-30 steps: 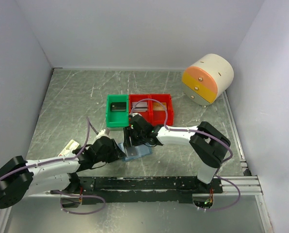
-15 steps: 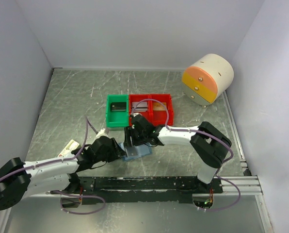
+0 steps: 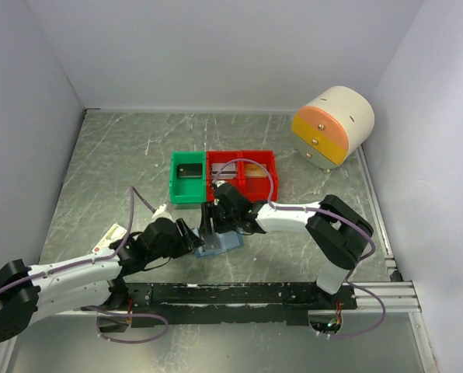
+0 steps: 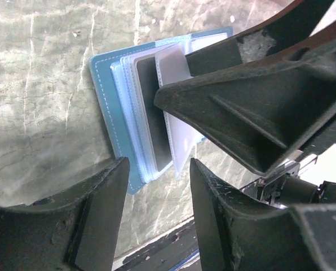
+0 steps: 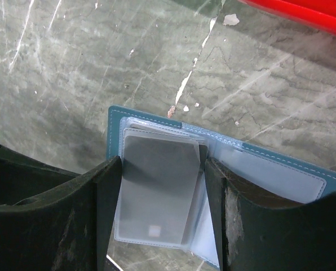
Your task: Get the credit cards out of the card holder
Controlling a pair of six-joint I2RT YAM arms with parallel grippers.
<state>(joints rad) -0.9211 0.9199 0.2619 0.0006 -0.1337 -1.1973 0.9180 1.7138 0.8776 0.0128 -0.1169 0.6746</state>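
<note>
The card holder point(image 3: 225, 244) lies open on the table, blue cover point(image 5: 114, 121) down, clear sleeves fanned up. A grey credit card point(image 5: 159, 186) sits in the top sleeve. A darker card point(image 4: 154, 124) shows in the left wrist view on the holder point(image 4: 103, 101). My right gripper point(image 3: 210, 225) stands over the holder. Its fingers point(image 5: 109, 214) press against both long edges of the sleeved card, gripper point(image 5: 163, 164) shut on it. My left gripper point(image 3: 189, 237) is open and empty just left of the holder, whose near edge lies at its tips point(image 4: 158, 164). The right gripper's fingers point(image 4: 230, 107) fill that view's right.
A green bin point(image 3: 188, 177) and two joined red bins point(image 3: 243, 172) stand just behind the holder; the red rim point(image 5: 303, 8) shows in the right wrist view. A cream, orange and yellow drum point(image 3: 332, 126) is at back right. A cream-and-red box point(image 3: 111, 235) lies left. A black rail point(image 3: 239, 294) runs along the front.
My left gripper has risen a little. My right gripper has stayed where it was. The card holder has stayed in place.
</note>
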